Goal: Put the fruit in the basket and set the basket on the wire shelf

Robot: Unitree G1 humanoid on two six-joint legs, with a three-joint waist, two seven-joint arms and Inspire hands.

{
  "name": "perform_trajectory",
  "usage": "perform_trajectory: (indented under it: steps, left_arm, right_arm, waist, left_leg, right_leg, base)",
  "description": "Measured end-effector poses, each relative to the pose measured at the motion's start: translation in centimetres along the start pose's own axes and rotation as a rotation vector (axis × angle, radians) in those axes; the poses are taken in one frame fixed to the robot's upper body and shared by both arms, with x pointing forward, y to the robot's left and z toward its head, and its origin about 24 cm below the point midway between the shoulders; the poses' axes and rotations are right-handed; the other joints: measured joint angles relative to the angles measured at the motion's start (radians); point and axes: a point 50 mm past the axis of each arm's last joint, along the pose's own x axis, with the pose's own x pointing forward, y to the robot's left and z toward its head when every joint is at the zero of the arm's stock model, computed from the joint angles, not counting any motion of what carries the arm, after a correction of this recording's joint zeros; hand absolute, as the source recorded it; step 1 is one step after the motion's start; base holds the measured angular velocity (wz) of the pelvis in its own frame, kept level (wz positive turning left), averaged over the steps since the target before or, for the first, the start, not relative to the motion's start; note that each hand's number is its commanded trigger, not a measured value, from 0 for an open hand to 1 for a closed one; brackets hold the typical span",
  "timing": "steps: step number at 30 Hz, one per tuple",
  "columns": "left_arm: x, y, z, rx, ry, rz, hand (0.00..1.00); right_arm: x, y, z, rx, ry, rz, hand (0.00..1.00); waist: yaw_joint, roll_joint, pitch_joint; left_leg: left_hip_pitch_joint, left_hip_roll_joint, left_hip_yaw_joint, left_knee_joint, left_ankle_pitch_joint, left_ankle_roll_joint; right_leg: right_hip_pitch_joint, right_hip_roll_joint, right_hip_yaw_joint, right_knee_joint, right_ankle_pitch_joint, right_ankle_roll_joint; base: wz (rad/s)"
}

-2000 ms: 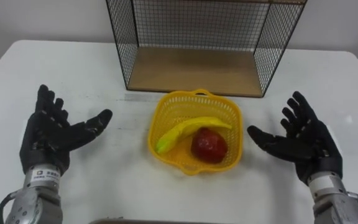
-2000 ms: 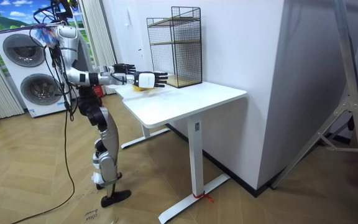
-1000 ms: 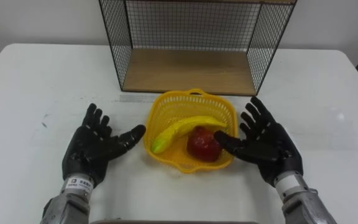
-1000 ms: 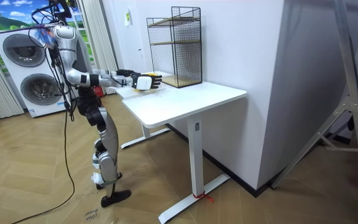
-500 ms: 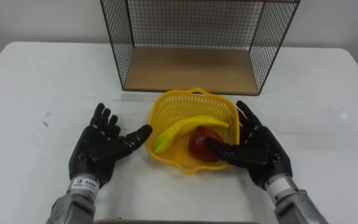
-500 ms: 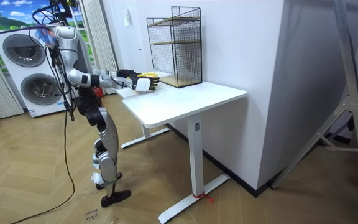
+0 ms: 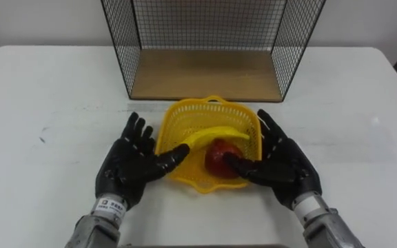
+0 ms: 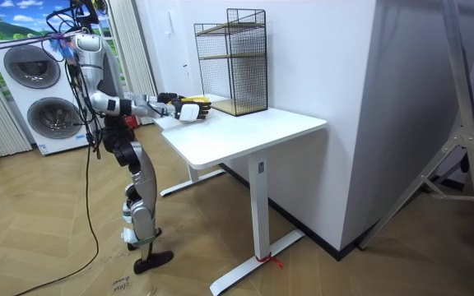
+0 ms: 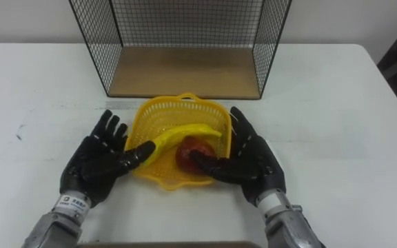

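Observation:
A yellow plastic basket (image 7: pixel 197 117) sits on the white table (image 7: pixel 54 89) just in front of the wire shelf (image 7: pixel 126 41). In it lie a yellow-green banana (image 7: pixel 212 134) and a red apple (image 7: pixel 220 153). My left hand (image 7: pixel 133 169) is open against the basket's left side, thumb at its rim. On the other side, my right hand (image 7: pixel 281 169) is open against the basket's right side, its thumb reaching over the rim beside the apple. In the room view I stand at the table's end with both arms stretched to the basket (image 8: pixel 189 101).
The wire shelf has a wooden bottom board (image 7: pixel 205 74) and an open front facing me. It is a tall two-level cage (image 8: pixel 230 62) at the table's far edge against the wall. Two washing machines (image 8: pixel 31 90) stand behind me.
Both hands have come in from wide apart on either side to the basket's flanks. The left hand closed the last gap and now touches the rim. Basket and fruit stay put.

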Motion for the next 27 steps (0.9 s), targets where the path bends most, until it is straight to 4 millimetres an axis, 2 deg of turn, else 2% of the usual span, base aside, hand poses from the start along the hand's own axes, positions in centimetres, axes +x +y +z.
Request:
perform_trajectory:
  steps: [6, 8, 11, 27]
  left_arm:
    - [0.0, -0.8, -0.6, 0.0, 0.027, -0.054, 0.0]
    - [0.0, -0.9, -0.7, 0.005, 0.032, -0.066, 0.0]
    - [-0.1, -1.2, -0.9, 0.011, 0.047, -0.098, 0.0]
    - [-0.1, -1.4, -0.9, 0.013, 0.049, -0.136, 0.0]
  right_arm:
    - [0.4, 0.3, -0.5, 0.007, 0.0, 0.026, 0.0]
    - [0.6, 0.2, -0.7, 0.017, 0.002, 0.025, 0.0]
    - [0.8, 0.5, -0.7, 0.022, 0.001, 0.033, 0.0]
    - [1.0, 0.6, -0.7, 0.056, -0.005, 0.022, 0.0]
  waist:
    - [-0.007, -0.004, 0.0017]
    - [-0.01, -0.012, 0.0064]
    - [-0.01, -0.021, 0.0057]
    - [-0.004, -0.018, 0.0065]
  left_leg:
    - [0.002, -0.001, 0.005, 0.004, 0.0, 0.0]
    - [0.002, 0.0, 0.005, 0.006, 0.0, 0.0]
    - [-0.003, 0.002, 0.004, 0.007, 0.0, 0.0]
    - [-0.004, 0.0, 0.007, 0.011, 0.0, 0.0]
  right_leg:
    - [0.0, 0.0, 0.009, 0.0, 0.0, 0.0]
    - [0.002, 0.001, 0.009, 0.0, 0.0, 0.0]
    - [-0.003, 0.002, 0.007, 0.002, 0.001, -0.001]
    - [-0.009, 0.002, 0.011, 0.018, 0.001, -0.001]
  base:
    - [-0.02]
    - [0.0]
    - [0.0]
    - [0.0]
